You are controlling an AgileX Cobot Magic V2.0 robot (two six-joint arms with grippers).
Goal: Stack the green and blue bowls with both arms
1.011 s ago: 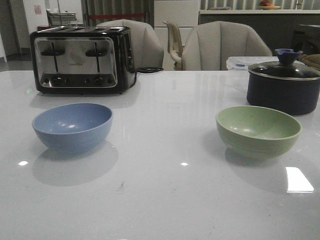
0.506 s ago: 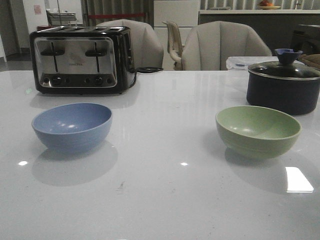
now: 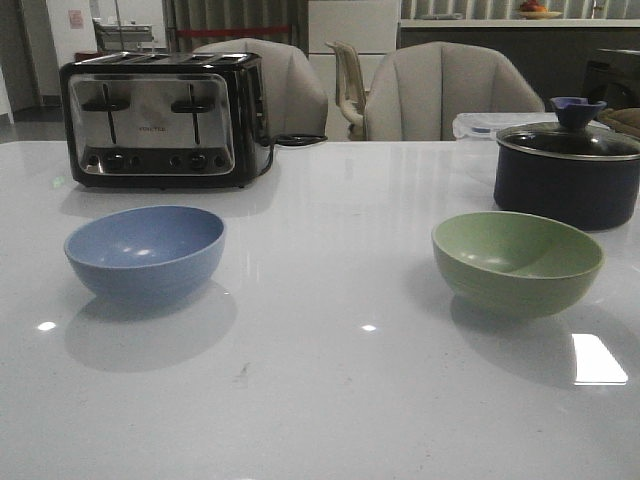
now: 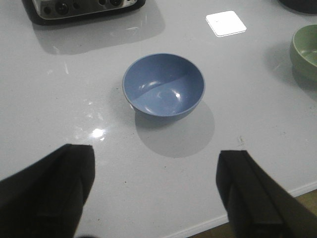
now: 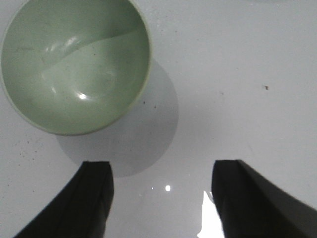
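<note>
Currently the blue bowl (image 3: 145, 252) and green bowl (image 3: 517, 262) sit well apart on the white table (image 3: 330, 380); left gripper (image 4: 156, 191) and right gripper (image 5: 161, 198) hang wide open, empty.

Left bowl (image 3: 145, 251): upright on the surface (image 3: 330, 400), left of centre, towards the front.
Right bowl (image 3: 517, 261): upright on the surface, well apart from the left bowl, about level with it.
Toaster (image 3: 163, 120): behind the left bowl, near the far edge.
Lidded pot (image 3: 567, 170): just behind the right bowl, at the far right.
Chairs (image 3: 450, 95): beyond the surface's far edge, behind everything.
</note>
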